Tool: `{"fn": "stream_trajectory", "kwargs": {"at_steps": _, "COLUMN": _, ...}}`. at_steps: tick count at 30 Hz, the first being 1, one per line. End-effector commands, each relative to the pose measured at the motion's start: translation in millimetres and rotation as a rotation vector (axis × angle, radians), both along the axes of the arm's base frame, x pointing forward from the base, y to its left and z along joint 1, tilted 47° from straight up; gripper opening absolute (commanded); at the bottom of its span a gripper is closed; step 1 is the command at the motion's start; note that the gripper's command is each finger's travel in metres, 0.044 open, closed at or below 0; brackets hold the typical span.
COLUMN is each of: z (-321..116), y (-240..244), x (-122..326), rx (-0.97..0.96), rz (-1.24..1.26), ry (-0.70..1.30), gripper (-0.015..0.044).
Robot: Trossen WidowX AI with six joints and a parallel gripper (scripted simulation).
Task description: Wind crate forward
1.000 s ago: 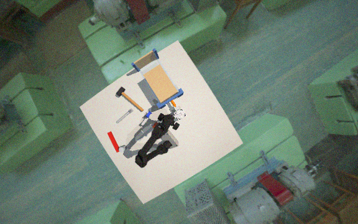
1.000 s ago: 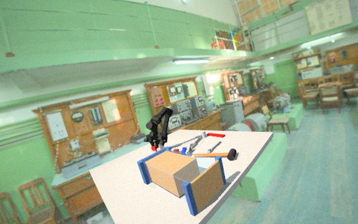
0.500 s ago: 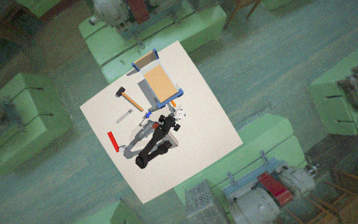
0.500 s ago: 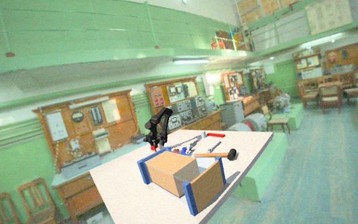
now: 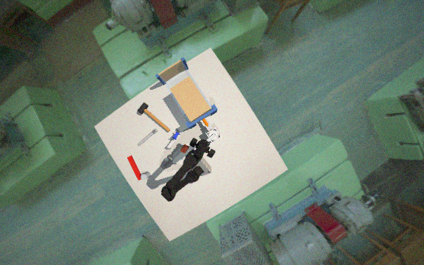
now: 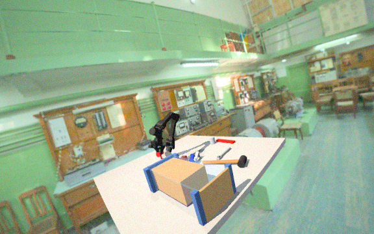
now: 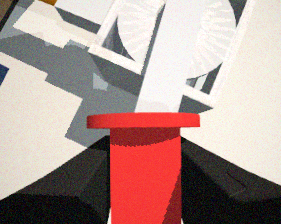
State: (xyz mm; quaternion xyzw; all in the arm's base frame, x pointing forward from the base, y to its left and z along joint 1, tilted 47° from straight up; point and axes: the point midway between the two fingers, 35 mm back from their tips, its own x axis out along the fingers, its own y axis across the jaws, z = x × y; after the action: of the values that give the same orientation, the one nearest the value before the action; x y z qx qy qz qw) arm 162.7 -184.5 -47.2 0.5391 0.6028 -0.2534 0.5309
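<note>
The tan crate (image 5: 191, 99) (image 6: 177, 169) sits flat inside the guard cubby, its front close to the blue frame (image 5: 215, 110) (image 6: 150, 181) at the mouth; whether they touch is unclear. The white winch (image 5: 211, 133) (image 7: 211, 30) stands just outside that frame. My gripper (image 6: 158, 154) (image 7: 141, 144) is shut on the red grip (image 7: 145, 185) of the winch handle, beside the winch. The handle's pale crank arm (image 7: 163, 65) reaches from the grip across the winch drum. Its far end is out of the wrist view, so the key and its hole are hidden.
A hammer (image 5: 156, 119) (image 6: 219, 162), wrench (image 5: 147, 137) (image 6: 224, 153), blue-marked tool (image 5: 173, 140) (image 6: 195, 158), red bar (image 5: 134, 168) (image 6: 226, 141) and grey cylinder (image 5: 145, 176) (image 6: 212, 140) lie or stand on the bench. An orange strap (image 5: 205, 121) is between frame and winch.
</note>
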Motion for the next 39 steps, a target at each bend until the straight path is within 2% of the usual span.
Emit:
{"fn": "stream_trajectory", "kwargs": {"at_steps": 1, "z": -3.0, "y": 0.3, "x": -14.5, "rx": -0.001, "rz": 0.002, "ry": 0.038, "gripper": 0.0000}}
{"fn": "stream_trajectory", "kwargs": {"at_steps": 39, "z": -15.7, "y": -15.0, "x": -51.1, "rx": -0.003, "rz": 0.002, "ry": 0.040, "gripper": 0.0000}}
